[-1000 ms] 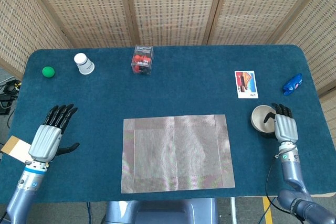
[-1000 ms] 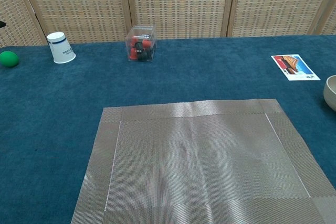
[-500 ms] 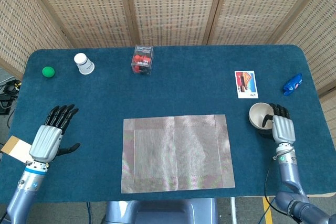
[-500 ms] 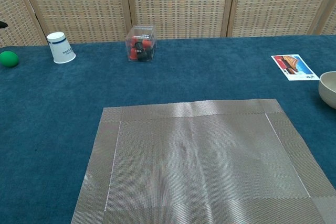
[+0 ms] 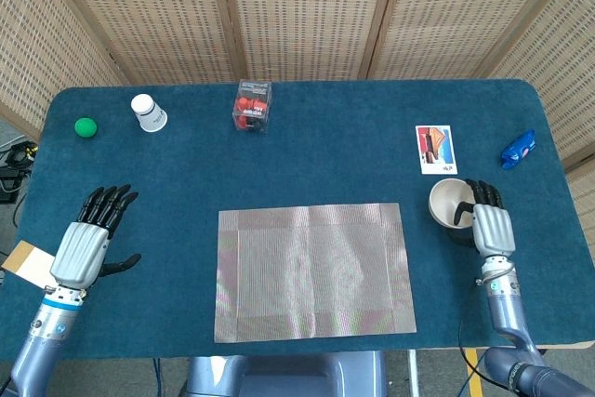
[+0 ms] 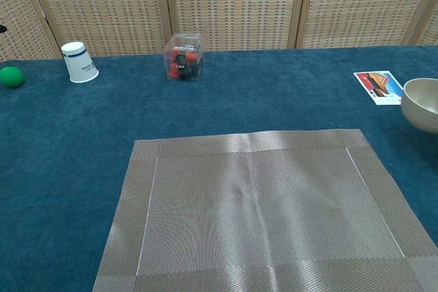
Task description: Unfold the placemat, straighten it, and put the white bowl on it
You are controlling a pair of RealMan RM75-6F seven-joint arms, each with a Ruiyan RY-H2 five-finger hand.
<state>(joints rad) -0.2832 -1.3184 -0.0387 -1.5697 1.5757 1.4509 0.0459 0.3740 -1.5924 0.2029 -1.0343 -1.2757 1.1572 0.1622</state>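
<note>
The grey woven placemat (image 5: 314,271) lies unfolded and flat on the blue table, near the front edge; the chest view shows it filling the foreground as the placemat (image 6: 263,213). The white bowl (image 5: 448,203) is just off the mat's right edge, and my right hand (image 5: 489,225) holds it by the rim, fingers hooked inside. In the chest view the bowl (image 6: 419,104) shows at the right border, tilted and lifted off the cloth; the hand is hidden there. My left hand (image 5: 86,244) hovers above the table at the far left, fingers spread, holding nothing.
Along the back stand a green ball (image 5: 85,126), a white paper cup (image 5: 147,112) and a clear box of red pieces (image 5: 251,105). A picture card (image 5: 435,149) and a blue wrapped item (image 5: 518,149) lie at the right. A tan card (image 5: 26,262) sits by the left edge.
My right hand has carried the bowl leftward and slightly up, toward the placemat's right edge. The left hand and the mat have stayed put.
</note>
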